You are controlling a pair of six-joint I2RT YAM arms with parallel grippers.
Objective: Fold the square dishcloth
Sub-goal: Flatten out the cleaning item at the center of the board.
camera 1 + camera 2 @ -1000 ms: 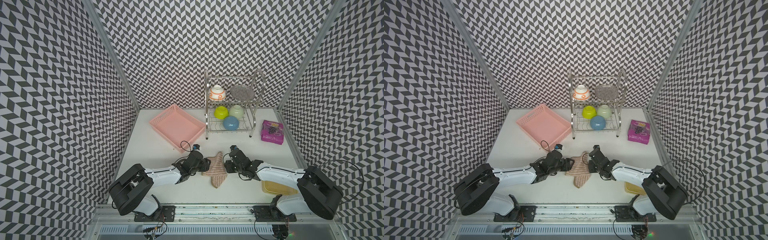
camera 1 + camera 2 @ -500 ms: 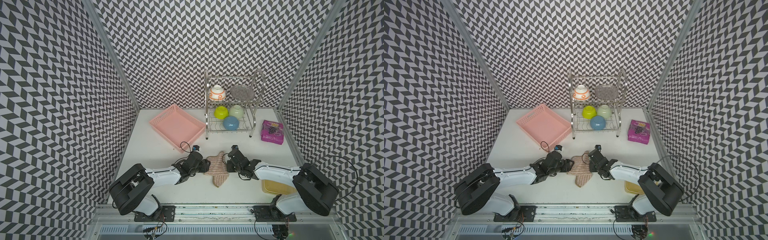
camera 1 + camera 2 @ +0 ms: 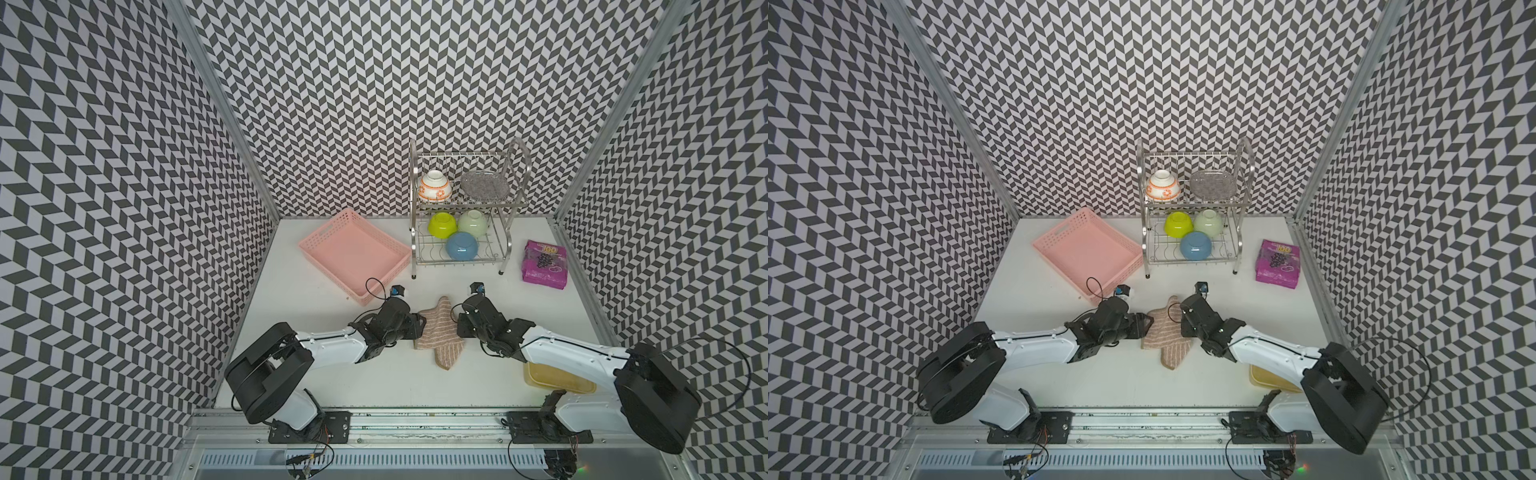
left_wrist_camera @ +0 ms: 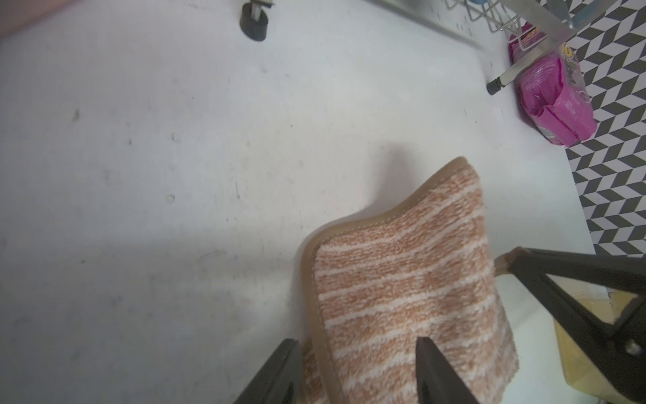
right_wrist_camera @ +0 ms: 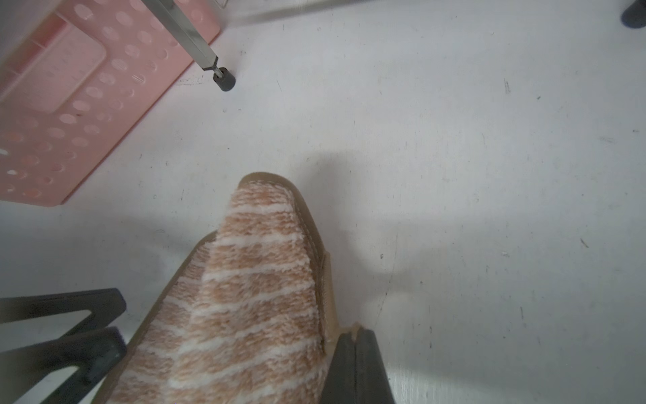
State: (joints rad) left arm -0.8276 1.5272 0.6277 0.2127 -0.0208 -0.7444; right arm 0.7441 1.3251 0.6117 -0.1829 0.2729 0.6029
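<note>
- Far wire rack (image 3: 413, 245) held a patterned bowl (image 3: 434, 188) and a grey plate (image 3: 484, 185) above, and a lime bowl (image 3: 443, 224), pale bowl (image 3: 472, 222) and blue bowl (image 3: 462, 246) below.
- The square dishcloth (image 3: 436, 332) lay bunched mid-table (image 3: 332, 374), its long axis near-far, one corner pointing far.
- Right claw (image 5: 354, 335) was pinched tight on its edging. Left claw (image 4: 356, 341) stood part-open astride its left edge.

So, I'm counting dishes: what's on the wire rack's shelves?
Upper shelf: a white-and-orange bowl and a grey plate. Lower shelf: a yellow-green bowl, a pale green bowl and a blue bowl. All bowls look upside down, hiding anything beneath them.

Pink basket (image 3: 353, 257), wire rack (image 3: 457, 262), purple packet (image 3: 544, 264), yellow tub (image 3: 552, 376)
</note>
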